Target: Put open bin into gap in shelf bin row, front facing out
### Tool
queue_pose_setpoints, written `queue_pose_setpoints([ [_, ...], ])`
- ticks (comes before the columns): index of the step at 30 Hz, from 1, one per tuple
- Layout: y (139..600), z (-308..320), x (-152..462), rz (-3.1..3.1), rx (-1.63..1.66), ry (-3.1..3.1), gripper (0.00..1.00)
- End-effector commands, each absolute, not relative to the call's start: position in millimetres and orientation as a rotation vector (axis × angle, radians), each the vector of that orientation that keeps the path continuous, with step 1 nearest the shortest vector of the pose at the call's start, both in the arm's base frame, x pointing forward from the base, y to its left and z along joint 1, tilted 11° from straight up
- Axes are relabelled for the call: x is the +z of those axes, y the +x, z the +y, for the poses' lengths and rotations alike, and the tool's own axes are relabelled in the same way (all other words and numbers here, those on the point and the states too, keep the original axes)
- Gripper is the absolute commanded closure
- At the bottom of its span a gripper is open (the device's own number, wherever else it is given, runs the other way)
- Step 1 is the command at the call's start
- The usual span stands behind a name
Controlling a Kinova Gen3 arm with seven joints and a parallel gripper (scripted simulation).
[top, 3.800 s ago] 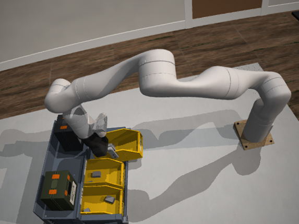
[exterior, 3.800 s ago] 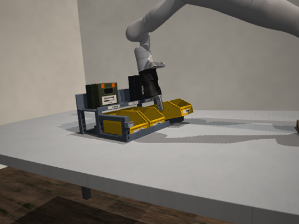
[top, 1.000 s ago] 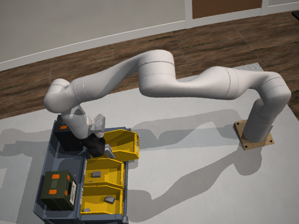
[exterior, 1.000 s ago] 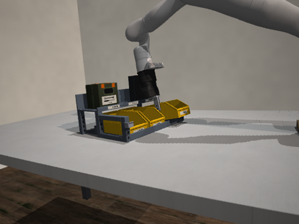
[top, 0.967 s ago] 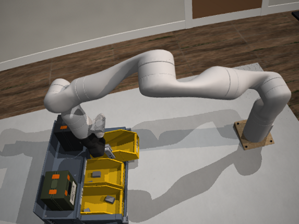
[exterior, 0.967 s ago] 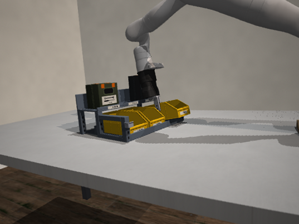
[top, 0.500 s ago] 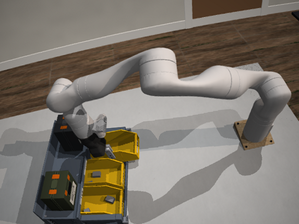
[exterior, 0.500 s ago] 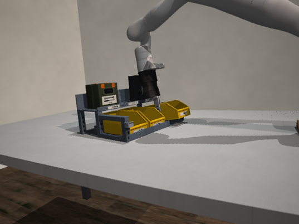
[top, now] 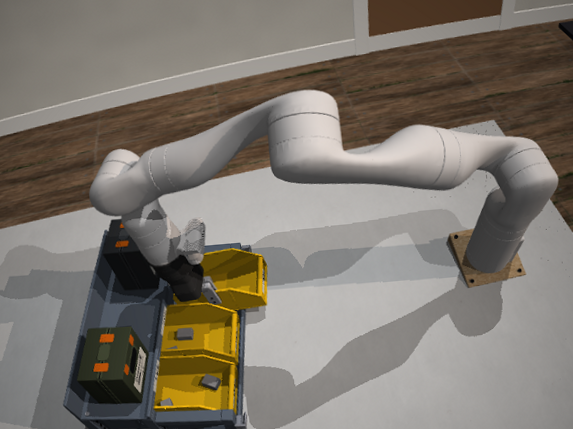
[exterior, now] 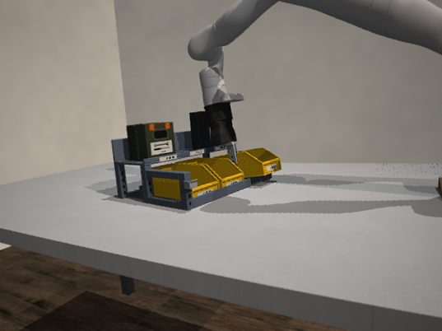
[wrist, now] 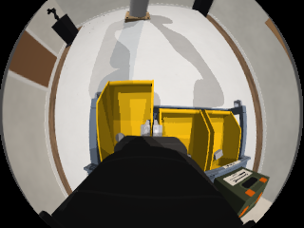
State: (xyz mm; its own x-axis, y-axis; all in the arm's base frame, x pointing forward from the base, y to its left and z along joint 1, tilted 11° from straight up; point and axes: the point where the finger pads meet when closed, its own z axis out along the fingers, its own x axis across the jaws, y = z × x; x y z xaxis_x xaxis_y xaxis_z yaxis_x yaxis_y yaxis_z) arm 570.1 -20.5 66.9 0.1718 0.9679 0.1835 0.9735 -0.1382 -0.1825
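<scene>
The open bin (top: pixel 237 268) (exterior: pixel 255 162) (wrist: pixel 128 104) is bright yellow, deeper amber where its inner walls fall into shade, with sides that slope down to a low open front bearing a pale label (exterior: pixel 273 167). It is at the far end of the row on the grey-blue shelf (top: pixel 201 418) (exterior: pixel 221 194) (wrist: pixel 243 128), near the left-centre of the top view and right of centre in the exterior view. Its front faces out like the others but juts past the middle bin (top: pixel 200 325) (exterior: pixel 231 174) (wrist: pixel 182 125) and stands above the front lip (top: pixel 241 335) (exterior: pixel 233 189), so it is not all the way in. A small grey part (wrist: pixel 120 137) shows inside it at the wrist view's centre-left, partly hidden by the gripper's dark body. The gripper (top: pixel 210 294) (exterior: pixel 234 156) (wrist: pixel 151 124) is clamped on the bin's side wall, beside the middle bin, one finger on either side.
</scene>
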Motion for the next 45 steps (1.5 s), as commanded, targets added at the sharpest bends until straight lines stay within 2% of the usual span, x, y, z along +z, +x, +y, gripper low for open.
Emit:
queue_pose_setpoints([
  [1, 571.0, -21.0, 68.7, -1.871, -0.034, -2.194, 1.00],
  [29, 571.0, -21.0, 68.7, -1.871, -0.034, -2.194, 1.00],
  [30, 570.8, -20.9, 68.3, -1.871, -0.034, -2.193, 0.68],
  [45, 570.8, -20.9, 68.3, -1.871, -0.034, -2.193, 0.68],
])
